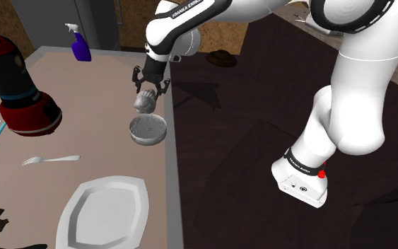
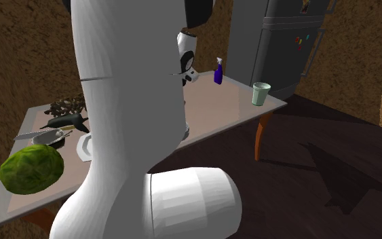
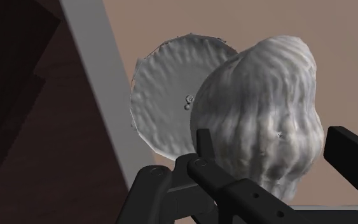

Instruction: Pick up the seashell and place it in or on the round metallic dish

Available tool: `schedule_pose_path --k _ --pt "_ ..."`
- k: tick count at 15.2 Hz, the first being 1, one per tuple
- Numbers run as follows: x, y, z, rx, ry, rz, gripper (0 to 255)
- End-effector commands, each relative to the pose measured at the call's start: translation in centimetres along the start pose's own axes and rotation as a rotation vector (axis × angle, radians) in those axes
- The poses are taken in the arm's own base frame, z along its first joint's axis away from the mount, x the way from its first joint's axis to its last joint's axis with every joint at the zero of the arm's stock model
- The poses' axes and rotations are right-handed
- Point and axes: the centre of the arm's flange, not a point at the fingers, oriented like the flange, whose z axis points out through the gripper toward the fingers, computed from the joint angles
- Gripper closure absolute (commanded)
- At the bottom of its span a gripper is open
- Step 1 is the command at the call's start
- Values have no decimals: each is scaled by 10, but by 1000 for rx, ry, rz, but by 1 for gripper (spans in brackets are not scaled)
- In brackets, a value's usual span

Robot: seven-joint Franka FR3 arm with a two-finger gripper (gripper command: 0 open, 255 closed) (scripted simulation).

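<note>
A pale grey ribbed seashell (image 1: 145,103) hangs in the air with my black gripper (image 1: 148,88) shut on it from above. Directly beneath it, near the table's edge on the shoulder view's right, sits the round grey metallic dish (image 1: 148,130). In the wrist view the seashell (image 3: 260,114) is clasped between the two fingers (image 3: 206,153), and the gripper (image 3: 276,145) covers part of it. The dish (image 3: 161,95) lies beyond, partly hidden behind the shell.
On the table (image 1: 84,99) stand a red and black appliance (image 1: 20,95), a purple spray bottle (image 1: 79,44), a fork (image 1: 49,160) and a white octagonal plate (image 1: 105,212). A green cup (image 2: 260,94) and a cabbage (image 2: 32,168) stand on the table.
</note>
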Motion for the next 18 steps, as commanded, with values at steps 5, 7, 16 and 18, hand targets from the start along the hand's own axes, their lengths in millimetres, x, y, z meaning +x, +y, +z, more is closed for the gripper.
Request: schedule_pose_path --k 5,7,16,18 --pt "6 7 28 0 0 0 255" --pt "8 10 38 0 0 0 255" --pt "15 22 83 0 0 0 255" --pt "16 23 86 0 0 0 255"
